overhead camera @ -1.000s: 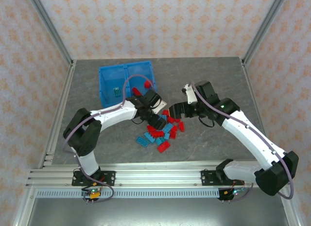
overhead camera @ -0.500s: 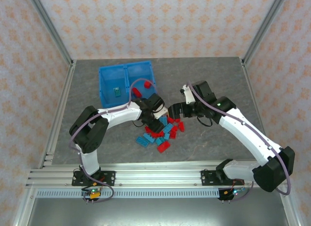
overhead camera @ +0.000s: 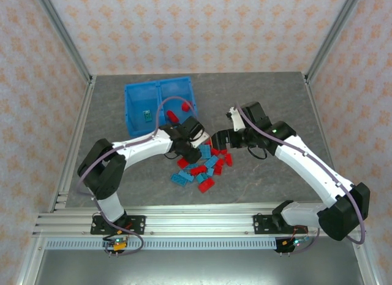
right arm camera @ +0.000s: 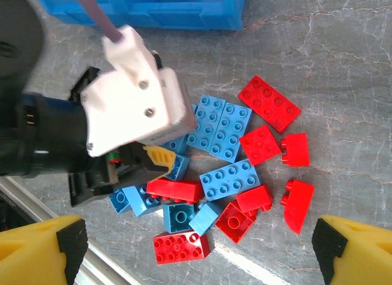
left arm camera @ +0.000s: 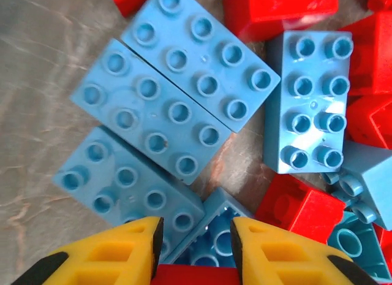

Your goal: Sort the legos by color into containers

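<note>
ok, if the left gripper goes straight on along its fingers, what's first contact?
Likely the light blue lego framed between the fingertips of the left gripper. A red lego nearer the palm is already held between the fingers; depth is unclear.

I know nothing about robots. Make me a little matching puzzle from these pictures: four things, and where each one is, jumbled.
Things: A bin; B left gripper; C right gripper; D loose legos.
Places: 1 fingers wide apart above the pile; 2 down among the bricks; 3 far side of the table, left; 4 heaped mid-table.
Pairs: A-3, B-2, C-1, D-4.
</note>
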